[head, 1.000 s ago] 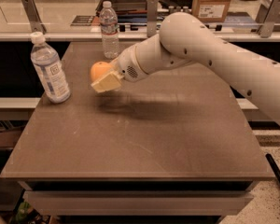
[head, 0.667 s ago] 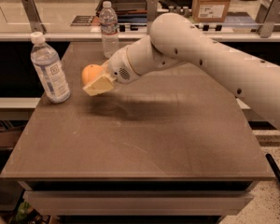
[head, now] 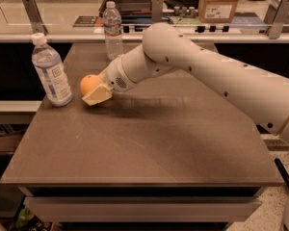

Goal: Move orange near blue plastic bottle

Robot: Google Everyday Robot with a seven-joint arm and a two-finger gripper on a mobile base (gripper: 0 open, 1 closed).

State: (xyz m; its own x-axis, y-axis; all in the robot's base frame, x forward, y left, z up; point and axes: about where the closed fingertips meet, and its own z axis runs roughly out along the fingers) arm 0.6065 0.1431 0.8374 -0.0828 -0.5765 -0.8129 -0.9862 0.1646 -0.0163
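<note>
The orange (head: 89, 84) is a small round fruit held in my gripper (head: 94, 91), low over the table's left side. The gripper is shut on it, with a cream fingertip (head: 98, 95) under its right side. The blue plastic bottle (head: 51, 72) stands upright at the table's left edge, with a white cap and a pale label with a dark square mark. The orange is just to the right of this bottle, a short gap apart. I cannot tell whether the orange touches the table.
A slimmer clear bottle (head: 112, 31) stands upright at the back of the brown table (head: 149, 143). My white arm (head: 202, 71) reaches in from the right across the table. A counter with a cardboard box (head: 220, 3) runs behind.
My gripper has carried the orange to the left and downward, closer to the blue plastic bottle and nearer the table surface.
</note>
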